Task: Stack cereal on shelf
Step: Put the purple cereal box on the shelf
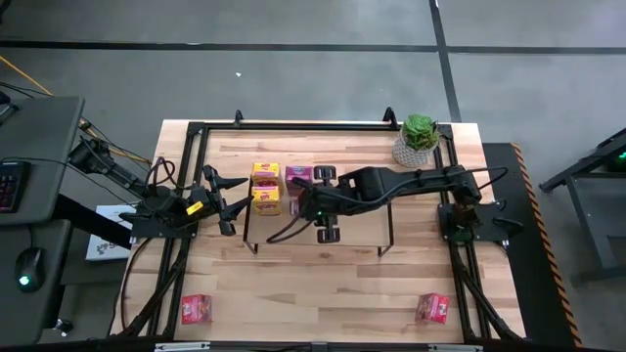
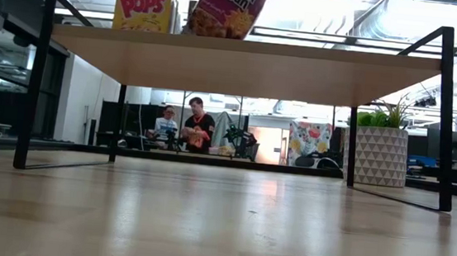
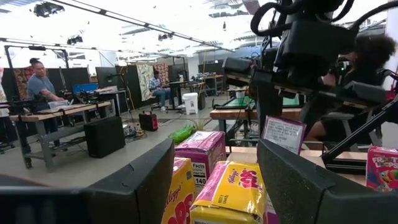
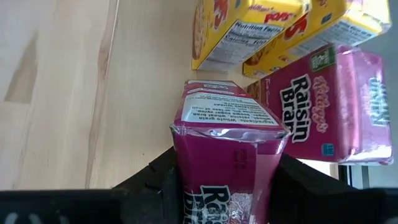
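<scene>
The right gripper (image 4: 227, 177) clamps a magenta-pink box (image 4: 227, 155), held tilted above the shelf (image 1: 357, 223) left of frame centre in the high view, its top leaning right in the low view. The 2 yellow boxes (image 1: 265, 188) and a second pink box (image 1: 298, 176) stand on the shelf's left half. The left gripper (image 1: 227, 203) is held about level, half open, beside the shelf's left end. 2 red boxes (image 1: 197, 309) lie at the lower corners.
</scene>
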Controlling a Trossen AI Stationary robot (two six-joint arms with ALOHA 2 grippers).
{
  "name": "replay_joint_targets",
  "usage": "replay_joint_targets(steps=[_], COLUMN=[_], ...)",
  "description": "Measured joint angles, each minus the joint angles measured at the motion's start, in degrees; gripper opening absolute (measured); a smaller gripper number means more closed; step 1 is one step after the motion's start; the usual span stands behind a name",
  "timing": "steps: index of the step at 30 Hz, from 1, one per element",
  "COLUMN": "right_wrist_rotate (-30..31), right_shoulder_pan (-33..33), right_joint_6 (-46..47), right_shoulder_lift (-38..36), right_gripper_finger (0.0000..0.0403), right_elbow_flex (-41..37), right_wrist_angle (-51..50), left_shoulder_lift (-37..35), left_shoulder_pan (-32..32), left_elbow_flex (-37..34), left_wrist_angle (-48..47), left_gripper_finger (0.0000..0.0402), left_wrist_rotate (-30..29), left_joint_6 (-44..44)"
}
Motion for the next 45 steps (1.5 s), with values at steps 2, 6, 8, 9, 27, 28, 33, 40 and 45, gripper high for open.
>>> replay_joint_targets(steps=[2, 6, 8, 9, 27, 28, 33, 40, 45], right_wrist_rotate=[0.0, 0.0, 0.0, 0.0, -1.7, -1.7, -1.7, -1.8, -2.0], right_shoulder_pan=[0.0, 0.0, 0.0, 0.0, -0.7, -0.8, -1.1, -1.1, -1.1], right_joint_6=[0.2, 0.2, 0.2, 0.1, 0.6, 0.6, 0.5, 0.4, 0.0], right_shoulder_lift=[0.1, 0.1, 0.1, 0.1, 0.1, 0.1, 0.1, 0.1, 0.1], right_gripper_finger=[0.0158, 0.0158, 0.0158, 0.0158, 0.0158, 0.0158, 0.0158, 0.0158, 0.0158], right_elbow_flex=[0.0, 0.0, 0.0, 0.0, 0.0, 0.0, 0.0, 0.0, 0.0], right_wrist_angle=[0.2, 0.4, 1.0, 1.0, 1.1, 1.1, 1.1, 1.1, 1.1], left_shoulder_lift=[0.0, 0.0, 0.0, 0.0, 0.0, 0.0, 0.0, 0.0, 0.0], left_shoulder_pan=[0.0, 0.0, 0.0, 0.0, 0.0, 0.0, 0.0, 0.0, 0.0], left_elbow_flex=[0.0, 0.0, 0.0, 0.0, 0.0, 0.0, 0.0, 0.0, 0.0], left_wrist_angle=[0.0, 0.0, 0.0, 0.0, 0.0, 0.0, 0.0, 0.0, 0.0], left_gripper_finger=[0.022, 0.022, 0.022, 0.022, 0.022, 0.022, 0.022, 0.022, 0.022], left_wrist_rotate=[0.0, 0.0, 0.0, 0.0, 0.0, 0.0, 0.0, 0.0, 0.0], left_joint_6=[0.0, 0.0, 0.0, -0.1, -0.1, -0.1, -0.1, -0.1, -0.1])
